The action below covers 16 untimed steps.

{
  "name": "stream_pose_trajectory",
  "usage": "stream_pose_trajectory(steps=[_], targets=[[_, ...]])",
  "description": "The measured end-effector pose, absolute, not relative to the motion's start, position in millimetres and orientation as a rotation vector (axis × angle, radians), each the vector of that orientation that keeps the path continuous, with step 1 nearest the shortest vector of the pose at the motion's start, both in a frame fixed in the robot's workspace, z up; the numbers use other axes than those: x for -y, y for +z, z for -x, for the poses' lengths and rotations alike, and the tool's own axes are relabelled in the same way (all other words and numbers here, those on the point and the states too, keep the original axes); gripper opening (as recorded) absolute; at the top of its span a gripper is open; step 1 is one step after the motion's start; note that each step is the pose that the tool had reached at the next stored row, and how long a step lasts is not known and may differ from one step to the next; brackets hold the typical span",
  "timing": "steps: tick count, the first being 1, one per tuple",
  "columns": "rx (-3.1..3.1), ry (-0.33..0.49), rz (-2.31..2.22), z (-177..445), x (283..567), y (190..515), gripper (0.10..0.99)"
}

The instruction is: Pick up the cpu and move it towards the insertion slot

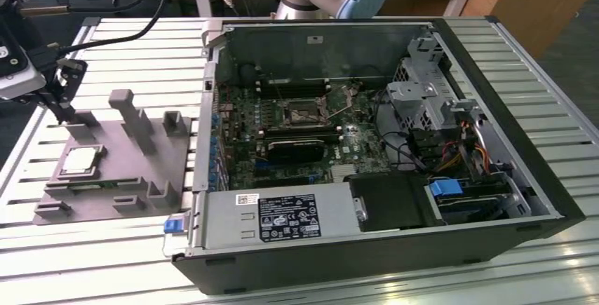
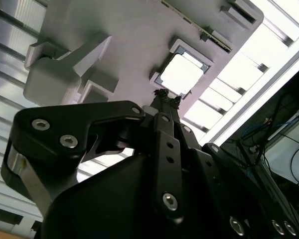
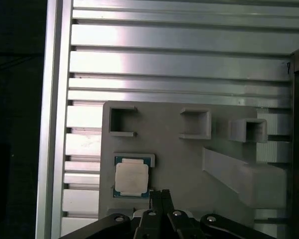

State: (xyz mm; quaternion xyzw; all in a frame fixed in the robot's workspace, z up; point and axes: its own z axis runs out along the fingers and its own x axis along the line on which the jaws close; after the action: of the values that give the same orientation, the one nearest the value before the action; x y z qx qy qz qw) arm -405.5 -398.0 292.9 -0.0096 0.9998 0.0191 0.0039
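Exterior view: gripper (image 1: 66, 114) hangs near cpu (image 1: 80, 161), jaws closed.

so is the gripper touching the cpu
Apart. In the exterior view the gripper sits off to one side of the cpu, with bare grey fixture showing between them.
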Motion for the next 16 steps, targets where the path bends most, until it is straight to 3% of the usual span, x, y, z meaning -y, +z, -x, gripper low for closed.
stream_pose_trajectory(steps=[16], targets=[[-3.132,0.060,0.030,411,398,270,0.102]])
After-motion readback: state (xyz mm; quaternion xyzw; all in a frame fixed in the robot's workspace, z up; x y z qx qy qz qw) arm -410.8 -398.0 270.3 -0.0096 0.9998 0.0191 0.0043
